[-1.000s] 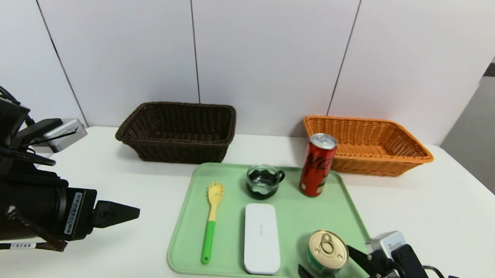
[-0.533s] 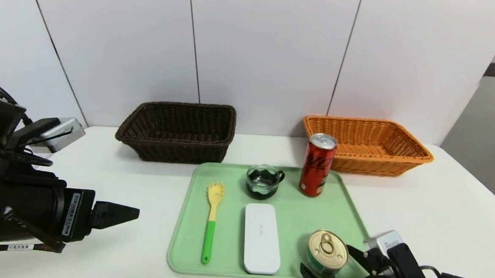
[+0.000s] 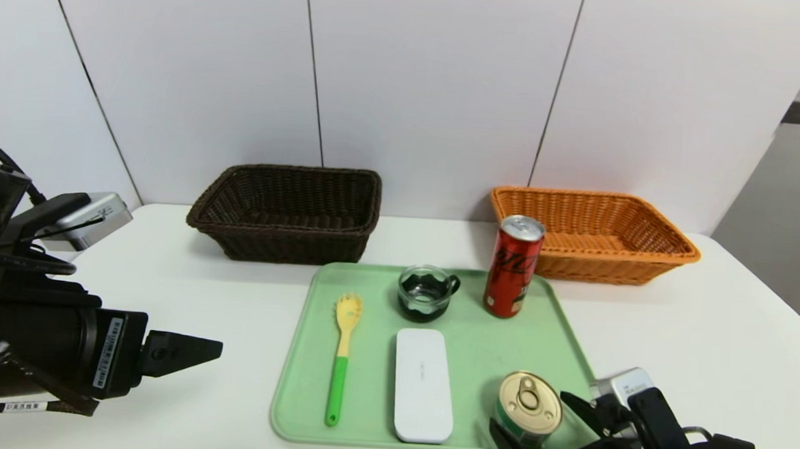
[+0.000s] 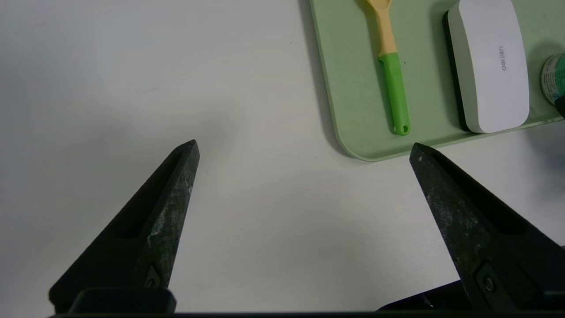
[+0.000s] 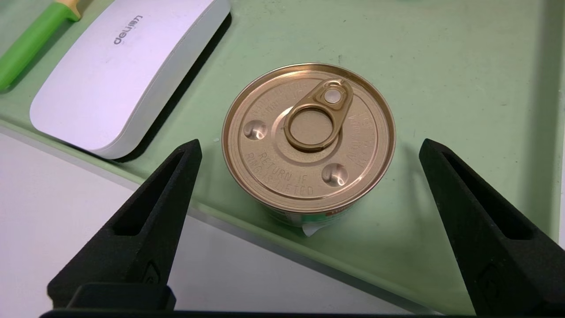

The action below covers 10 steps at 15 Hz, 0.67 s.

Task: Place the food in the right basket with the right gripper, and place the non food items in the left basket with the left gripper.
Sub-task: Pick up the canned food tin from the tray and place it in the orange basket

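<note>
Tin (image 5: 308, 139) sits at the tray's (image 3: 476, 345) near right corner, right tool (image 5: 309, 148) spread wide around it, not touching.

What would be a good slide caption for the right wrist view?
Open right gripper lined up on the gold-lidded tin at the green tray's edge, white case beside it.

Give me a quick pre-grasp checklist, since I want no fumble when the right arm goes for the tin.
1. Right end effector open: ok.
2. Tin centred between its fingers: ok.
3. Fingers clear of the white case: ok.
4. Tin upright on the green tray: ok.
5. Orange basket has room: ok.
6. Left end effector open, off the tray: ok.
</note>
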{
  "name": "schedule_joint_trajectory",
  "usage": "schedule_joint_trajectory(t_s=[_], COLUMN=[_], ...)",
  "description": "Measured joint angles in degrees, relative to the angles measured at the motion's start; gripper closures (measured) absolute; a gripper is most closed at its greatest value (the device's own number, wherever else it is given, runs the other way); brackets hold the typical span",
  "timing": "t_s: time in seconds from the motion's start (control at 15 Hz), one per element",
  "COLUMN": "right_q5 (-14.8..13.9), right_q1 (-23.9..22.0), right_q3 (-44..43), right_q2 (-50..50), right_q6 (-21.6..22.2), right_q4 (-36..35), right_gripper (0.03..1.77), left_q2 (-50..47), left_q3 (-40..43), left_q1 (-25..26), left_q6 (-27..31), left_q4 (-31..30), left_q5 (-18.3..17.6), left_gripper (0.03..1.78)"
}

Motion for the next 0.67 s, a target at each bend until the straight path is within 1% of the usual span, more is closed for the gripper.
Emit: schedule_joint_trajectory(t_s=[0.4,0.67], right_q5=[0.0,0.09], right_q1=[-0.17,-1.22], right_q3=[-0.91,-1.27], right_q2=[0.57,1.15], right_q6=[-0.02,-0.2], right_q4=[-0.06,-0.41], right_gripper=[0.09,0.09], left_q2=[-0.16,-0.16], left_q3=[0.04,0.06], left_q1=[-0.09,-0.11], left_q6=[-0.01,0.07], left_q4=[-0.01,-0.01], left_q5=[-0.06,-0.05], left_gripper=[0.12,0.12])
